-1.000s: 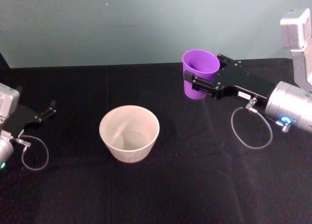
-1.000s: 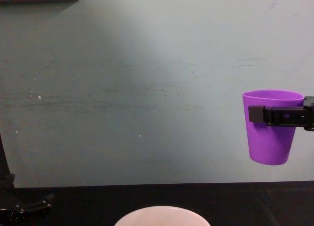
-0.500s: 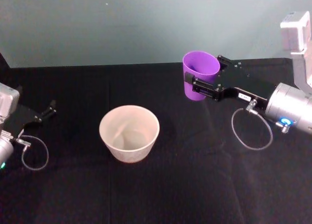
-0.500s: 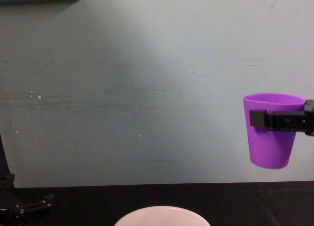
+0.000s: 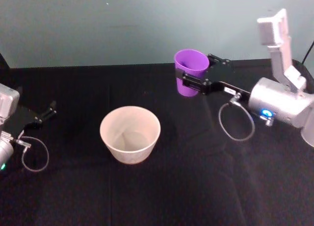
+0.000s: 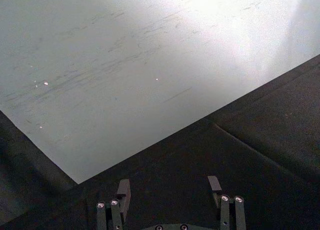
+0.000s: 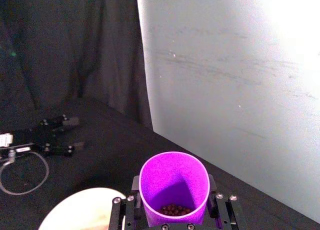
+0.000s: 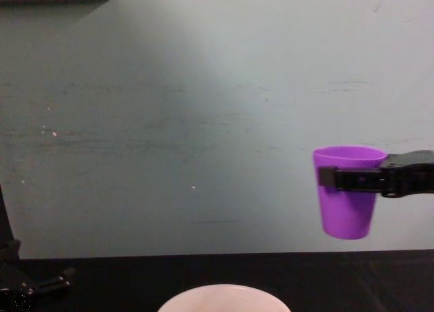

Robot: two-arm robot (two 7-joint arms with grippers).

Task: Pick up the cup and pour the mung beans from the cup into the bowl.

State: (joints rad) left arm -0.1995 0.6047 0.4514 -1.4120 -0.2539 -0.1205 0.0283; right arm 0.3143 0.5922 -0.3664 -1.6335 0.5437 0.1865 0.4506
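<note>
**STATUS: CUP LIFTED, POUR NOT YET BEGUN**

**Progress.** The pick-up step reads as complete. The right claw (image 7: 172, 200) pinches the cup (image 5: 191, 72) from both sides just below the rim and holds it upright in the air above the bench (image 5: 196, 177). The mung beans (image 7: 174, 209) lie in the bottom of the cup. The bowl (image 5: 117, 150) stands on the bench, and no beans show in its interior. The cup sits to the right of the bowl and farther back, well apart from it, not above it. Two steps remain: carry the cup over the bowl, then tilt it. The left claw (image 6: 169, 186) is parked low at the left side of the bench with its fingers spread and nothing between them.

**Materials and shapes.**
- Cup: smooth, bright purple plastic, tapered toward the base, no handle.
- Beans: small, round, dark grains in a shallow layer.
- Bowl: pale, matte, deep, round-rimmed, narrowing toward the foot, much wider than the cup.
- Bench: covered in flat black cloth.
</note>
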